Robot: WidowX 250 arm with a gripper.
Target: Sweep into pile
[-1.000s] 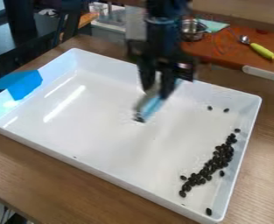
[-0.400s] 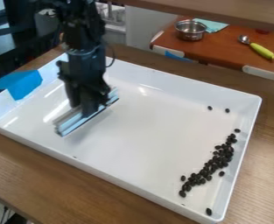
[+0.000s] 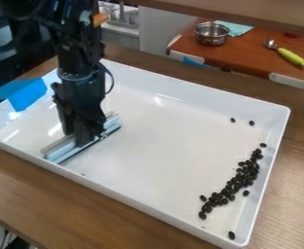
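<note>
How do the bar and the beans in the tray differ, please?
The bar is pale, long and straight; the beans are dark, small and rounded. The gripper holds the bar, while the beans lie loose. The bar is at the picture's left, the beans at its right. Both are in the tray.

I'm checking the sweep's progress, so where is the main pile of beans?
In the camera view, the dark beans lie at the lower right inside the white tray, beside its right wall.
</note>
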